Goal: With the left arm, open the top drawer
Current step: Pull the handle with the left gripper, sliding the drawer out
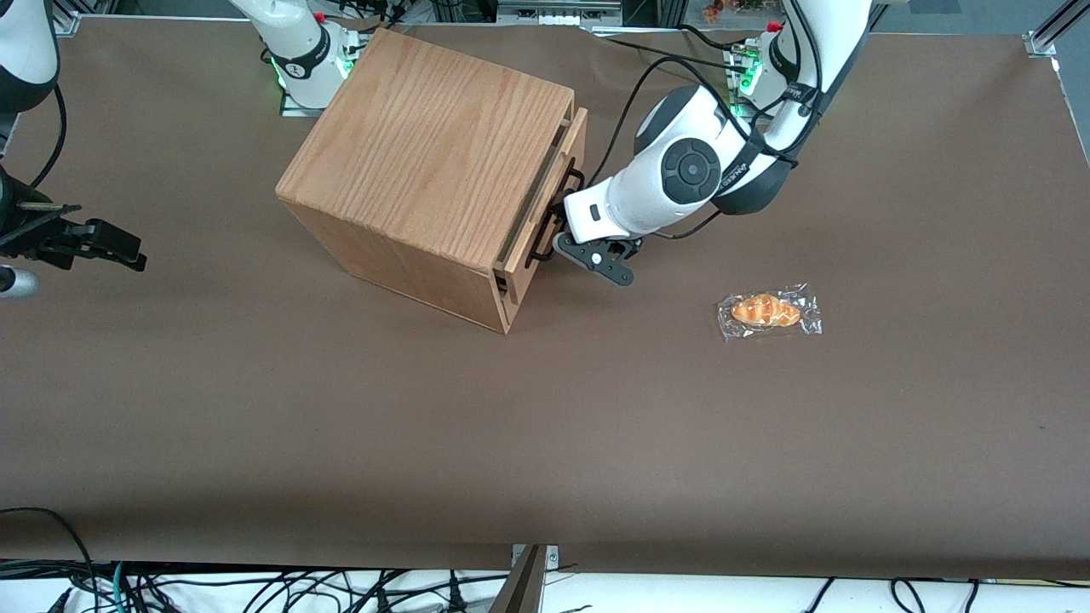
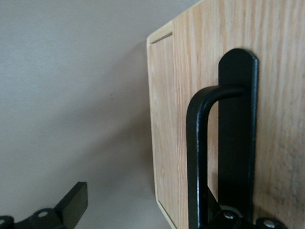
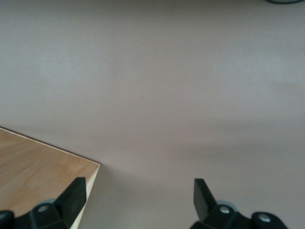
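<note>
- Cabinet (image 1: 426,162): large oak-grain cube standing on the brown table (image 1: 545,443), with its front turned toward the working arm's end of the table. Judged heavy and stiff, but it may slide or twist if the pull runs off the drawer's line.
- Top drawer (image 1: 553,183): its front panel stands slightly proud of the cabinet body, with a narrow gap along the upper edge; I judge it barely started, most of the travel still to do. A shallow wooden tray, probably light, rigid and free-running on its guides.
- Handle (image 2: 198,157): thin black U-shaped bar on a black backplate, fixed to the drawer front. It looks hard, smooth and possibly slippery. Best held at mid-bar, with the pull straight out from the panel.
- Gripper (image 1: 562,223): right at the drawer front, at the handle. In the wrist view one finger (image 2: 71,202) stands clear over the table while the other sits at the foot of the bar, so the jaws are spread wide and clamp nothing; the bar appears merely hooked by the inner finger.
- Left arm (image 1: 690,170): reaches down and in toward the drawer front.
- Wrapped bread roll (image 1: 766,311): lies on the table nearer the front camera, well apart from the drawer's path.
</note>
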